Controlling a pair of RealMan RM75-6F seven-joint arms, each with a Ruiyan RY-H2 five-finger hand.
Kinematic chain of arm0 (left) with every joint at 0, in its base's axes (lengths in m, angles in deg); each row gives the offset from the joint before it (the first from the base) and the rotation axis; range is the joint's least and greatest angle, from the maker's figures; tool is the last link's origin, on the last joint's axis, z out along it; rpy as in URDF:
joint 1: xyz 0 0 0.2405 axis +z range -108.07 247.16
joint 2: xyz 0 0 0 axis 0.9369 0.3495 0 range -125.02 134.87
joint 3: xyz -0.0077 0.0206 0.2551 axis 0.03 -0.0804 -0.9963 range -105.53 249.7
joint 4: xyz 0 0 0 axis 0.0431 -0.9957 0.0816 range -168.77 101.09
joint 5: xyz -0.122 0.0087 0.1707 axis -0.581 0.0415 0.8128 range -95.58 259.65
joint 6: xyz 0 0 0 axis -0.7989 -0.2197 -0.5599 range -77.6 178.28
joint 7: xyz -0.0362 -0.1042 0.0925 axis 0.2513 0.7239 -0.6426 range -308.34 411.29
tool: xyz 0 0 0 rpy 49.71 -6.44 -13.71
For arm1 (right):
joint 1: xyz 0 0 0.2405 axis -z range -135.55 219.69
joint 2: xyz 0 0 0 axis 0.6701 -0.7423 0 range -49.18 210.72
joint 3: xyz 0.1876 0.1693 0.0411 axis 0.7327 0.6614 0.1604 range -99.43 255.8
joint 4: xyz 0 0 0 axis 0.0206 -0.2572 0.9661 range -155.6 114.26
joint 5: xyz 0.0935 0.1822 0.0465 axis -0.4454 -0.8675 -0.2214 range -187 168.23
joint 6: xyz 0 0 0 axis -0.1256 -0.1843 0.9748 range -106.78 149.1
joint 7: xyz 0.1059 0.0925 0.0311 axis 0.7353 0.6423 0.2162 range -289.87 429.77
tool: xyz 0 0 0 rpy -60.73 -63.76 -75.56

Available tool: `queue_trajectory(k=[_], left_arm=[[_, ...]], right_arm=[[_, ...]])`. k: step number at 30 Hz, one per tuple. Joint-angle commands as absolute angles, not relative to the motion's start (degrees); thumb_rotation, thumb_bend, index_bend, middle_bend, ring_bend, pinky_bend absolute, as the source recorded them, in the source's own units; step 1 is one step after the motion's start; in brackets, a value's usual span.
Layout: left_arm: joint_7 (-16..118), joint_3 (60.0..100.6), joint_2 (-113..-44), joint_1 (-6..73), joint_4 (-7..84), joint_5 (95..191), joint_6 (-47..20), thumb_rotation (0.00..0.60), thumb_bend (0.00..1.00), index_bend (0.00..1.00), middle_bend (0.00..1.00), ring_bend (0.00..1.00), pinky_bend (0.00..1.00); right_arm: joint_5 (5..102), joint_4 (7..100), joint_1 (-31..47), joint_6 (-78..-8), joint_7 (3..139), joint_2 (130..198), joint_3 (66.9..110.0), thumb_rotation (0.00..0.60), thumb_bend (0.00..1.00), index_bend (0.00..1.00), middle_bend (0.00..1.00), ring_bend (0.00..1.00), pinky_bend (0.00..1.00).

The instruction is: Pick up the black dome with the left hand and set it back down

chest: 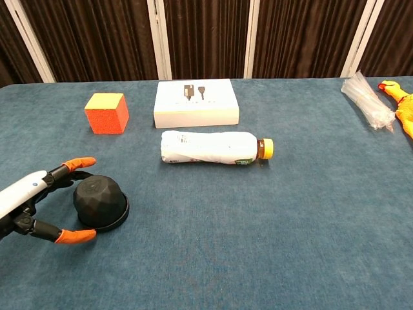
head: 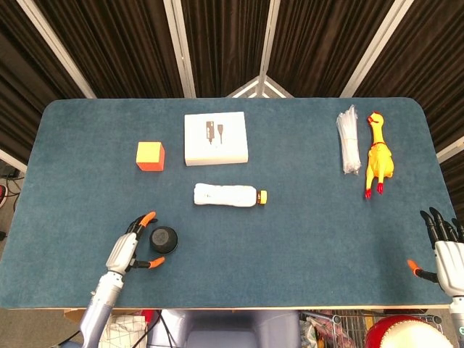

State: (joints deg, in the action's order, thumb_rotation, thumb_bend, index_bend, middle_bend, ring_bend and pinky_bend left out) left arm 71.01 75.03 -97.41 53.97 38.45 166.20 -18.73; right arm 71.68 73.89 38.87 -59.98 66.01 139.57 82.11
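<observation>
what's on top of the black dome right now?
Nothing rests on the black dome; its top is bare. The left hand flanks it with orange fingertips spread either side. Contact can't be confirmed, and anything under it is hidden.

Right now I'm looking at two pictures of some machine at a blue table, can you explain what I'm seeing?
It is a two-armed robot with finger hands. One picture looks down from its head, the other forward from its chest. The left robot hand, white with orange fingertips, sits spread around the small black faceted dome without lifting it; contact is unclear. The right robot hand hovers open above the table's other corner, holding nothing. On the blue cloth also lie an orange cube, a flat white box, a white-wrapped bottle with a yellow cap, a clear plastic bundle and a yellow rubber chicken.
</observation>
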Motion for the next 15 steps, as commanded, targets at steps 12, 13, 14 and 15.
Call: queue_trajectory(k=[12, 13, 14, 15], left_arm=[[68.22, 74.66, -98.59, 53.73, 37.83, 165.0, -18.62, 0.6, 0.02, 0.04, 0.21, 0.0, 0.0], [68.12, 74.61, -98.65, 53.7, 37.74, 165.02, -18.63, 0.6, 0.02, 0.04, 0.2, 0.0, 0.0], [68.08, 74.58, -98.69, 53.67, 37.72, 165.04, -18.65, 0.6, 0.02, 0.04, 0.2, 0.0, 0.0], [68.08, 74.53, -98.73, 53.64, 37.71, 165.08, -18.66, 0.6, 0.02, 0.04, 0.2, 0.0, 0.0]], right_arm=[[72.61, 75.08, 40.23, -62.03, 65.3, 139.61, 81.24, 0.6, 0.21, 0.0, 0.0, 0.17, 0.08], [72.54, 75.07, 40.21, -61.97, 65.24, 139.66, 81.26, 0.6, 0.21, 0.0, 0.0, 0.17, 0.08], [72.49, 75.07, 40.18, -61.91, 65.2, 139.69, 81.28, 0.6, 0.21, 0.0, 0.0, 0.17, 0.08], [72.41, 75.05, 40.14, -61.81, 65.16, 139.74, 81.28, 0.6, 0.21, 0.0, 0.0, 0.17, 0.08]])
